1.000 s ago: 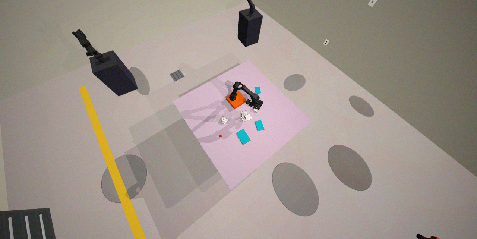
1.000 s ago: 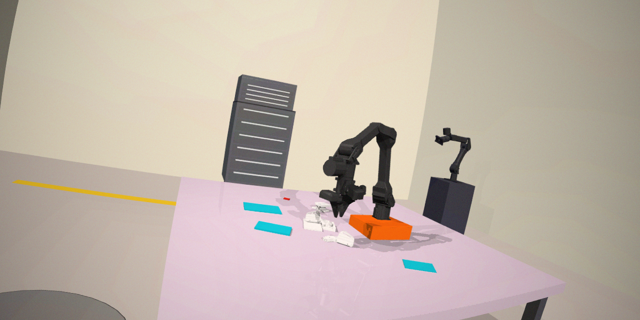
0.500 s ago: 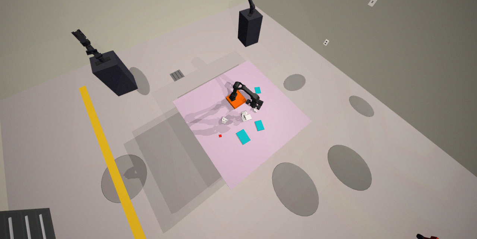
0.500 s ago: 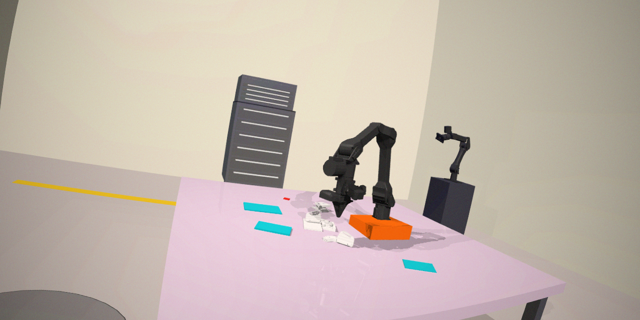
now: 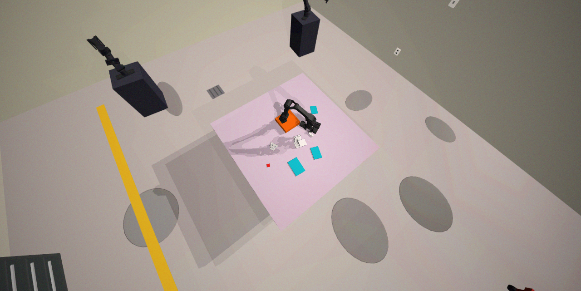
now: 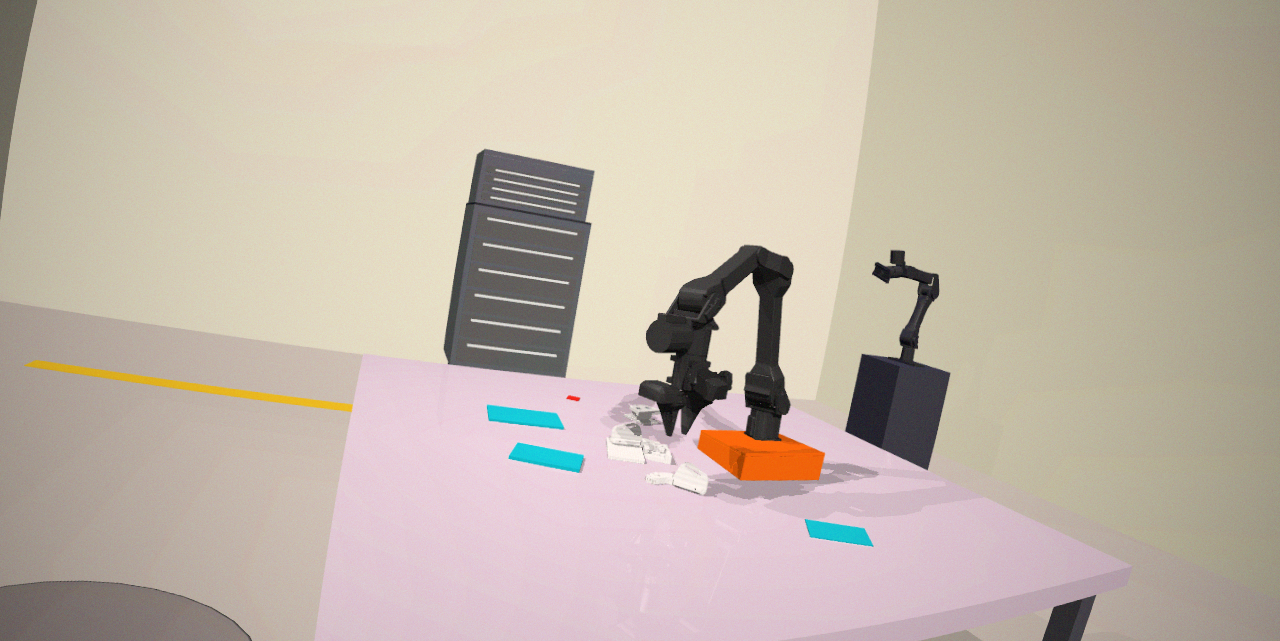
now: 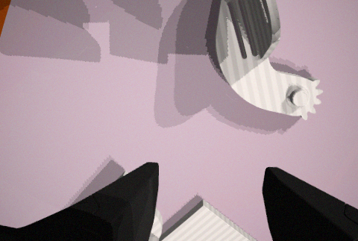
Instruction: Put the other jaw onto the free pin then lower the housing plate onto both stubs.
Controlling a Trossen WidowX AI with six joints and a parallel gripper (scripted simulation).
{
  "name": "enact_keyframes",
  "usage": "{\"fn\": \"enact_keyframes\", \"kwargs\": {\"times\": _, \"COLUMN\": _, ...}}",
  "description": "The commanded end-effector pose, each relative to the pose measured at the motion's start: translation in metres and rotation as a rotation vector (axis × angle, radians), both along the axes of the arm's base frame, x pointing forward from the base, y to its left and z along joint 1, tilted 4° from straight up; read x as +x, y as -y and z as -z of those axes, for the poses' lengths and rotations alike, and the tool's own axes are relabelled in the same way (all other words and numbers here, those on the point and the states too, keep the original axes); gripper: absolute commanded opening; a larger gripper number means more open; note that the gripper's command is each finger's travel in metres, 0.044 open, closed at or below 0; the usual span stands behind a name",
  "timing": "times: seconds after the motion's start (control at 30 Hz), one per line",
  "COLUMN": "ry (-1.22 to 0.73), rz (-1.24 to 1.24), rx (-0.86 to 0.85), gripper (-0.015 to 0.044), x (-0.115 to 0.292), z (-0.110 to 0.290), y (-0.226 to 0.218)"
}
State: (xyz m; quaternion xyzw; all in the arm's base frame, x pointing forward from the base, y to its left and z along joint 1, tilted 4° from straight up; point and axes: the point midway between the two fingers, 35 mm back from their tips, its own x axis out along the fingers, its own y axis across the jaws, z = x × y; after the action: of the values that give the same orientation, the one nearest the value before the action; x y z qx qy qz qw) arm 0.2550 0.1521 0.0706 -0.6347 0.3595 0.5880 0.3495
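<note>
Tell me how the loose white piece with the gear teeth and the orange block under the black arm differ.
The toothed white jaw is curved, while the orange block is boxy with straight edges. The jaw is white and striped in places; the block is plain orange. The jaw is the smaller one, and the block is larger and carries the arm's foot. Both rest on the pink table.
</note>
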Motion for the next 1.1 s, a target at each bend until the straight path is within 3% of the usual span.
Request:
{"fn": "enact_keyframes", "kwargs": {"times": 0.0, "ry": 0.000, "rz": 0.000, "rx": 0.000, "gripper": 0.0289, "x": 0.0000, "z": 0.0000, "y": 0.0000}}
{"fn": "enact_keyframes", "kwargs": {"times": 0.2, "ry": 0.000, "rz": 0.000, "rx": 0.000, "gripper": 0.0440, "x": 0.0000, "z": 0.0000, "y": 0.0000}}
{"fn": "enact_keyframes", "kwargs": {"times": 1.07, "ry": 0.000, "rz": 0.000, "rx": 0.000, "gripper": 0.0440, "x": 0.0000, "z": 0.0000, "y": 0.0000}}
